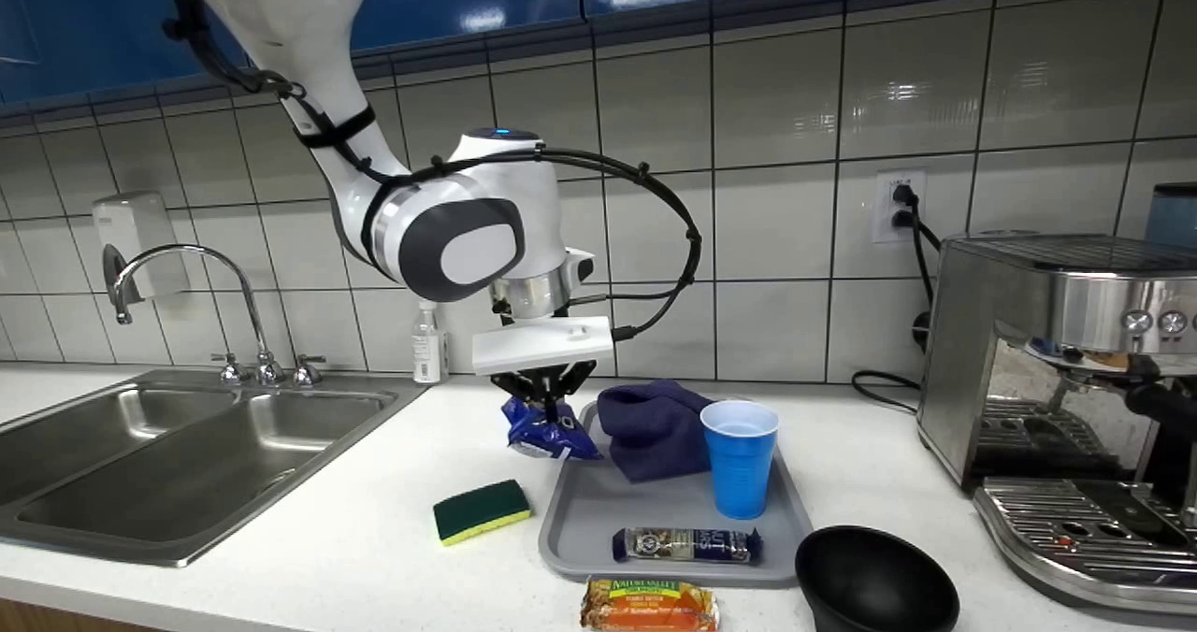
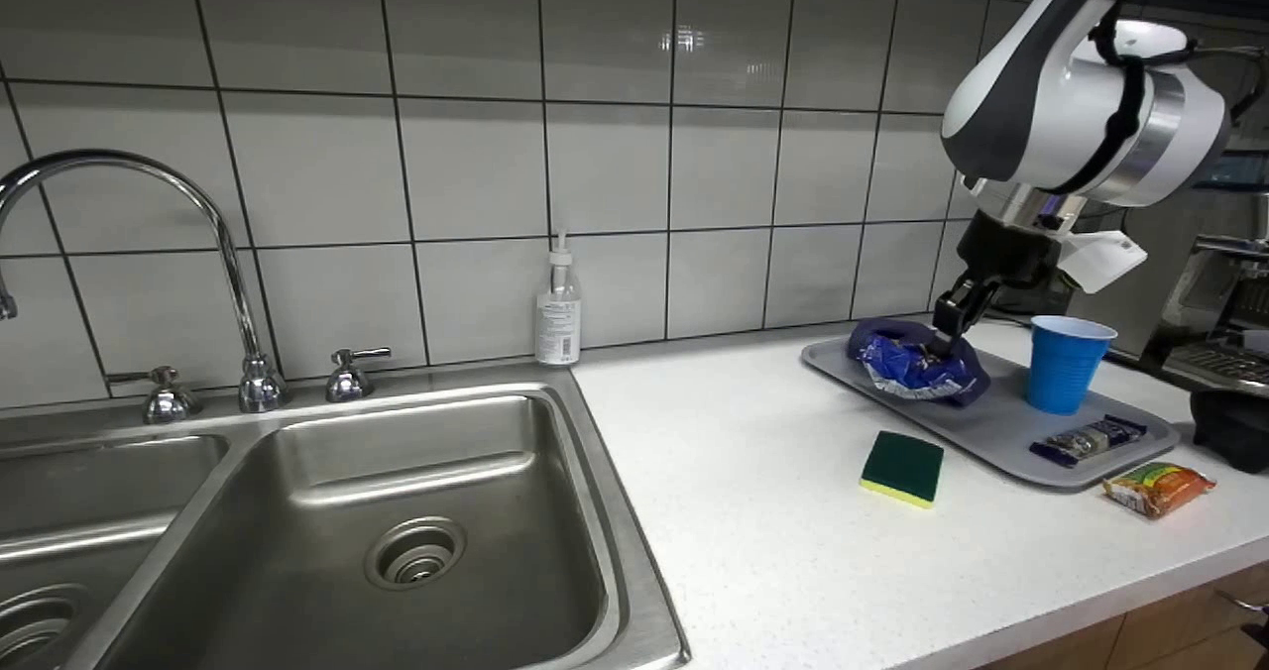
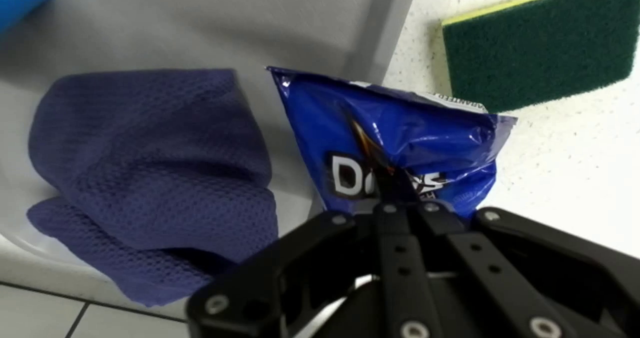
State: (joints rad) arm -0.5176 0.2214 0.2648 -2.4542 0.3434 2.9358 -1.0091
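White wall tiles (image 1: 776, 230) and a pale speckled counter (image 1: 355, 520) are seen, with a steel sink (image 2: 630, 551) set into the counter and a coffee machine (image 1: 1113, 305) placed well apart from the sink. One bag (image 3: 440, 143) noted: glossy, deep blue, crumpled, its film drawn into creases. White lettering on black is printed across the face, partly hidden; a D can be read at the start and an S at the end. Orange-brown, flame-like markings are shown beside the letters, and a white strip of small print along the upper edge in the wrist view. One corner is drawn to a sharp point; the opposite end is flattened to a seam. The bag is pinched near its middle by the gripper (image 1: 551, 415), whose fingers are set close together with the film caught between. In the wrist view most of the bag is spread out ahead of the fingers. It is held over the edge of a grey tray (image 1: 617, 501), just beside a bunched purple cloth (image 1: 650, 431); a green-and-yellow sponge (image 1: 482, 510) is found near. Neither tray nor counter is touched by the bag.
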